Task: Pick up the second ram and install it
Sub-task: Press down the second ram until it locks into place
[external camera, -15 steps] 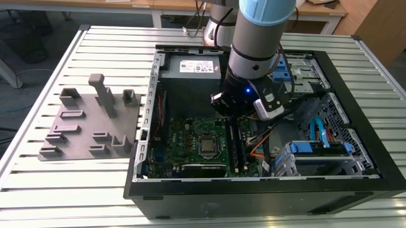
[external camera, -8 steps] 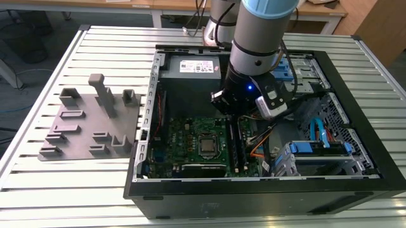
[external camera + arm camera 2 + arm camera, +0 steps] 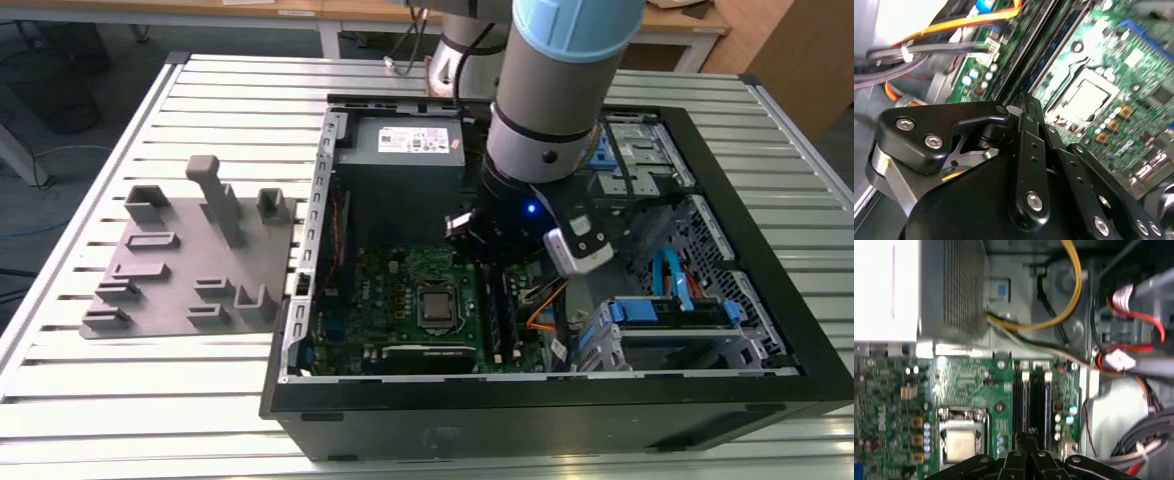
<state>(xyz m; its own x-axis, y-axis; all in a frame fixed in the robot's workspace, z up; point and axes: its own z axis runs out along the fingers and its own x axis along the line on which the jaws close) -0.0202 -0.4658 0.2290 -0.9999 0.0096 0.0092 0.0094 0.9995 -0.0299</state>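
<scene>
1. Black metal gripper [image 3: 1026,437], linkage bars fixed with bright screws. Its fingertips are drawn together into a narrow point with no gap visible. I cannot tell whether anything thin is pinched between them. It is poised low over the memory slots, judged to be working at the slot line.
2. Second ram [image 3: 1038,400], a thin dark strip. It appears to stand edge-up in one of two parallel slots, directly ahead of the gripper tip. Which of the two dark strips it is remains uncertain.
3. Green printed motherboard [image 3: 969,385], studded with small components, lying flat in the case.
4. Square silver processor socket [image 3: 960,440], beside the slots.
5. Grey perforated-metal power supply [image 3: 959,285], trailing yellow and black cables [image 3: 1074,290].
6. Black open computer case [image 3: 534,400].
7. Grey plastic fixture tray [image 3: 174,260] with upright blocks, on the exterior view's left.
8. Ribbed aluminium table [image 3: 160,400].
</scene>
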